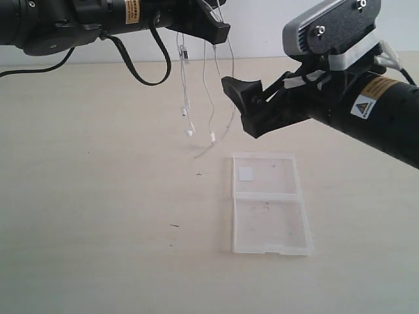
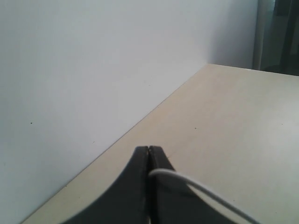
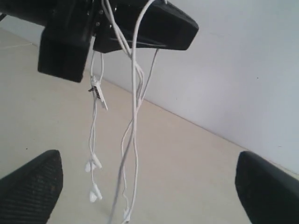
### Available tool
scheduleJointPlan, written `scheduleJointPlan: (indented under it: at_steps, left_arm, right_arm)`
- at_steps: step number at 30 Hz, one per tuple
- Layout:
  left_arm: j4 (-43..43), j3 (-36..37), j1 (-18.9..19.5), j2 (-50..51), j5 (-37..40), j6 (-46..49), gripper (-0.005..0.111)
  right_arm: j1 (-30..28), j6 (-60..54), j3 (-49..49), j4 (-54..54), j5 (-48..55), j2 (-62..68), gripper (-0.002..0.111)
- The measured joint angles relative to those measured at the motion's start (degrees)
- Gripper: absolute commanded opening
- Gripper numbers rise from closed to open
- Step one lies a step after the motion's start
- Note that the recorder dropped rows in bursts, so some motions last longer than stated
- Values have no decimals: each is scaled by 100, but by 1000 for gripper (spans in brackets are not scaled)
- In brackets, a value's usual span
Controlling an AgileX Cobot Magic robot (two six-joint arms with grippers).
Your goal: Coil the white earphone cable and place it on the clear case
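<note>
The left pincer (image 1: 213, 27) is pressed together on the white earphone cable (image 1: 208, 98), whose loose strands dangle above the tabletop (image 1: 98, 196). Only the exterior view shows the clear case (image 1: 272, 226), lying open and flat near the hanging ends. The right wrist view shows the right pincer (image 1: 239, 106) spread wide, apart from the strands. The left wrist view shows only closed tips and a cable loop.

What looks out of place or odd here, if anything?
The white earphone cable is not coiled: it dangles in loose strands from the shut left gripper, hanging above the table. The clear case lies open with no cable on it. The right gripper is open beside the strands, holding nothing.
</note>
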Motion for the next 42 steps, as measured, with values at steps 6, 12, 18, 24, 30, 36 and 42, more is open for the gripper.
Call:
scheduleJointPlan:
  at_steps: [6, 12, 18, 24, 30, 36, 42]
  left_arm:
    - [0, 0, 0, 0, 3, 0, 0]
    - [0, 0, 0, 0, 3, 0, 0]
    - [0, 0, 0, 0, 3, 8, 0]
    - [0, 0, 0, 0, 3, 8, 0]
    - [0, -33, 0, 0, -19, -6, 0]
    - [0, -83, 0, 0, -27, -207, 0]
    - [0, -83, 16, -23, 4, -313, 0]
  right_arm:
    - [0, 22, 0, -150, -1400, 872, 95]
    - [0, 469, -379, -321, -1682, 1466, 95]
    - [0, 1123, -787, -331, -1705, 1900, 95]
    - [0, 2219, -909, -331, -1807, 2005, 95]
    - [0, 2429, -909, -384, -1723, 2005, 95]
    - [0, 1828, -1030, -396, -1436, 2053, 95]
    - [0, 1705, -1574, -413, -879, 2397, 95]
